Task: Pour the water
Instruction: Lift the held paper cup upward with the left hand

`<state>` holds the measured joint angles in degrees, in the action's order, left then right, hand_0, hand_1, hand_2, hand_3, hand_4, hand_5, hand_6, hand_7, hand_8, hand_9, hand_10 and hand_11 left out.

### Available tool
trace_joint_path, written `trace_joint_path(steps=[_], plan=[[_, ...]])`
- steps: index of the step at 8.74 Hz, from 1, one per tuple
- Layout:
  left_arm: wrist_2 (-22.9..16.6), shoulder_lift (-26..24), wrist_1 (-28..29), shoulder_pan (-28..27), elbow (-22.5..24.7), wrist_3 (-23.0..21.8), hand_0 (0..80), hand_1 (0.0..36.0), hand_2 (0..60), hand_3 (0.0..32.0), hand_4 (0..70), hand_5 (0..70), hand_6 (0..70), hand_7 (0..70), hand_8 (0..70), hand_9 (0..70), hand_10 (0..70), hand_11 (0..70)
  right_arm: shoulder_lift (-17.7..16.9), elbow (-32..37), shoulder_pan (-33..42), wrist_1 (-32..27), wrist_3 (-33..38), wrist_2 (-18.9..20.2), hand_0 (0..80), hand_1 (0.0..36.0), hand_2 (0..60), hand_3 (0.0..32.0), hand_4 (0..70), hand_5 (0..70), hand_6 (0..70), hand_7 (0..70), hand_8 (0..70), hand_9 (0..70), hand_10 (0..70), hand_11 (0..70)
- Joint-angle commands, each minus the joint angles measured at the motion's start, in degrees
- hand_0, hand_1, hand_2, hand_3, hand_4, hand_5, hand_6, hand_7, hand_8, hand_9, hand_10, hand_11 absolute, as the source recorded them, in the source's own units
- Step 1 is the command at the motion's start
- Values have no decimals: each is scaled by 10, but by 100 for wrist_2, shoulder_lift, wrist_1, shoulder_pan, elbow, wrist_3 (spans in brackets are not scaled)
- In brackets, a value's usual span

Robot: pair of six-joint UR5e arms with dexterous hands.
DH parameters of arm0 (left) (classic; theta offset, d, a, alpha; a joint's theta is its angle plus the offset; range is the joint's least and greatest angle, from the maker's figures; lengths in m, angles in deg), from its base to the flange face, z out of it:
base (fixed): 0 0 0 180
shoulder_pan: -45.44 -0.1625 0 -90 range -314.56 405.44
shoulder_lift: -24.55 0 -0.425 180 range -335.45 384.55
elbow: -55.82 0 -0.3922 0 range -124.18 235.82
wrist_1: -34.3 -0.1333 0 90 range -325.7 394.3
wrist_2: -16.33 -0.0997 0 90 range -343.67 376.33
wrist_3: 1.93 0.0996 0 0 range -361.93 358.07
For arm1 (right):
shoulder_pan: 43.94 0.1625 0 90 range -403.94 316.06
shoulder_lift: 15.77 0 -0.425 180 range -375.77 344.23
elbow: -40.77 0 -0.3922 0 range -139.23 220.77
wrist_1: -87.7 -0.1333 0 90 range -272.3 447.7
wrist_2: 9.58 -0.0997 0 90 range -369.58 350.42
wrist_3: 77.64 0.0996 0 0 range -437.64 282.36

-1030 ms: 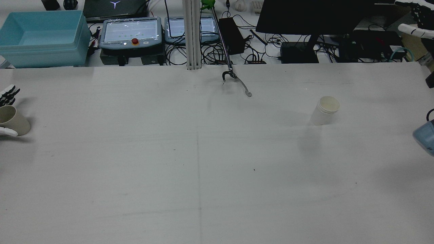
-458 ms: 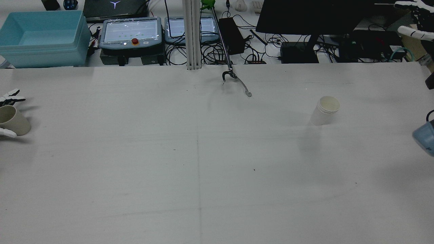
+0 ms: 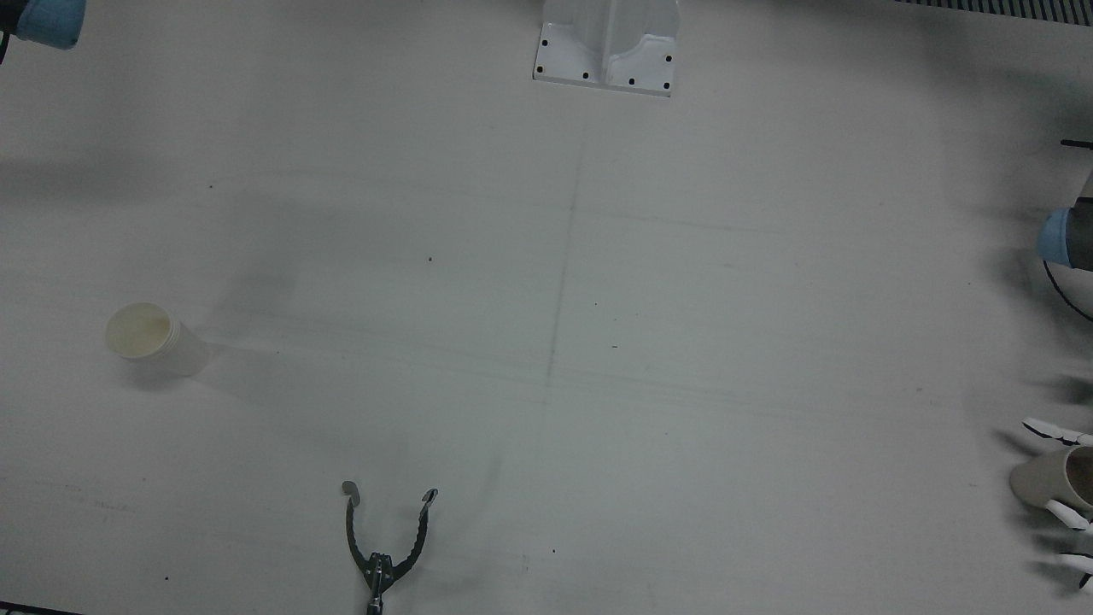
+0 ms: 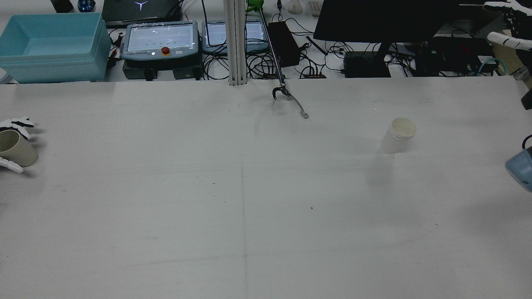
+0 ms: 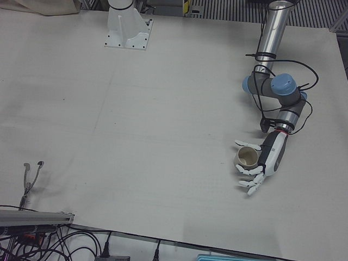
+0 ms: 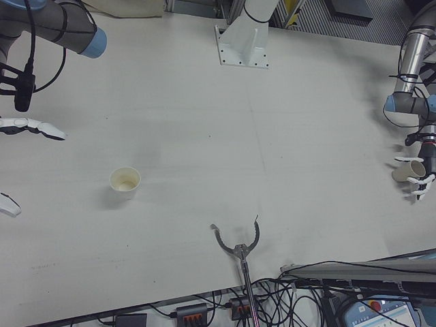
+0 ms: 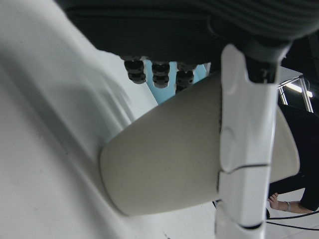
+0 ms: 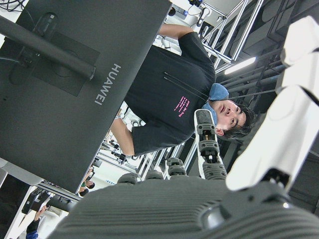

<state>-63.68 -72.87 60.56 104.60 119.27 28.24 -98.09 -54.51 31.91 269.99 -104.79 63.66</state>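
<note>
Cup (image 5: 246,157) loosely cradled in left hand (image 5: 262,162), fingers spread, grip unsettled; right hand (image 6: 24,126) open, empty; second cup (image 3: 154,338) unfilled on tabletop (image 3: 546,359).

- beige cup (image 5: 246,157) at table's (image 4: 249,199) far left edge, between left hand's (image 5: 260,163) fingers
- white cup (image 4: 399,135) on right half, well apart from it
- grabber tool (image 4: 289,101) at operators' edge, near centre
- right hand (image 6: 24,126) raised off right side, above table
</note>
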Motion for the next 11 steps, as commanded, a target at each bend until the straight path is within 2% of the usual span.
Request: trace_joint_path(steps=[1,4,5,6,7,9,10,11], plan=[[3,-31,-618,8,324,-343,800,220,0,0,549,379,153,414,106,197,65,114,14,-8,-8,0,9,-12,429,116,184,0,135,145,41,83,0,2,0,0],[-50,39,-1638,60,1281,-1072,800,258,0,0,546,402,176,424,145,248,81,142,128,-70,35,0,18,-3,432,120,202,0,155,157,46,94,0,4,0,0],[-59,39,-1685,139,1450,-1109,800,253,0,0,548,398,174,420,141,242,77,136,137,-26,-8,0,-9,-29,434,122,206,0,160,157,49,99,0,5,0,0],[-68,82,-1781,166,1669,-1101,800,249,0,0,546,394,172,416,137,237,75,132,128,44,-226,0,-52,-64,436,123,193,0,134,145,40,84,0,2,0,0],[-59,135,-1982,158,1932,-1084,800,248,0,0,537,391,171,414,139,240,74,131,137,245,-515,-78,-18,-256,436,126,187,0,96,131,27,66,0,0,0,0],[-59,109,-2307,166,2398,-1075,800,244,0,0,526,389,172,413,144,246,76,134,137,623,-1191,-140,52,-949,433,125,163,22,39,98,7,32,0,0,0,0],[-68,101,-2387,201,2496,-1075,800,242,0,0,521,388,173,413,145,248,77,135,154,912,-1491,-376,174,-1196,426,124,149,38,0,95,0,12,0,0,0,0],[-68,101,-2397,227,2506,-1083,800,242,0,0,519,387,173,412,145,248,77,133,155,1271,-1885,-700,411,-1364,427,127,146,50,0,96,0,9,0,0,0,0]])
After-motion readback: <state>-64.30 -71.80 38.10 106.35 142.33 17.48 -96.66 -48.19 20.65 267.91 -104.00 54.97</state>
